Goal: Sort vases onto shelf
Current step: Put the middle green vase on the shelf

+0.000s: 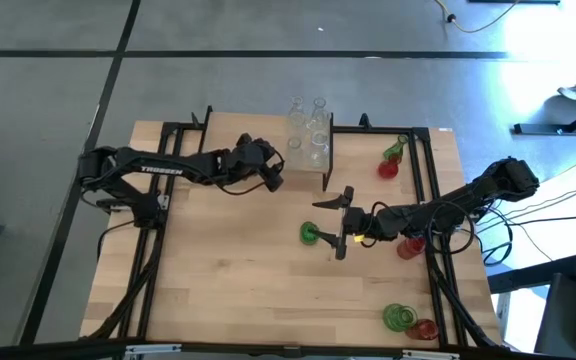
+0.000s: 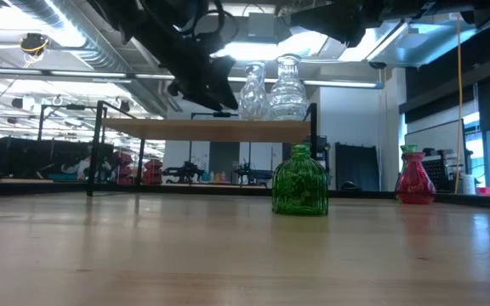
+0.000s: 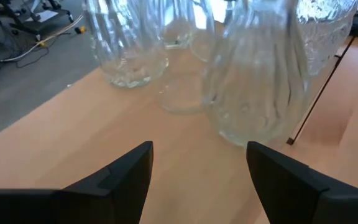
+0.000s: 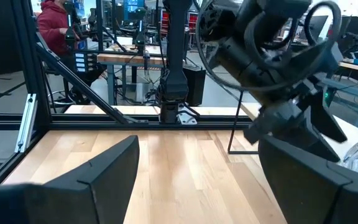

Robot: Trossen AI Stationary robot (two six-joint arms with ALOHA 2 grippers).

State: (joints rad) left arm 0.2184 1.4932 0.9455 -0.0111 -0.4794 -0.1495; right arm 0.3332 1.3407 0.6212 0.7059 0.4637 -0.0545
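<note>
Right of centre in the high view, the right gripper hangs with its jaws spread wide and empty, just beside a green vase standing on the table. Farther back, the left gripper, also open and holding nothing, faces the clear vases, apparently on the shelf.

Clear vases crowd the shelf, and the left gripper hangs open just beside them. Bare table spreads wide in the middle and near side. A green vase stands just beside the open right gripper. Red vases sit well clear at the right edge.
</note>
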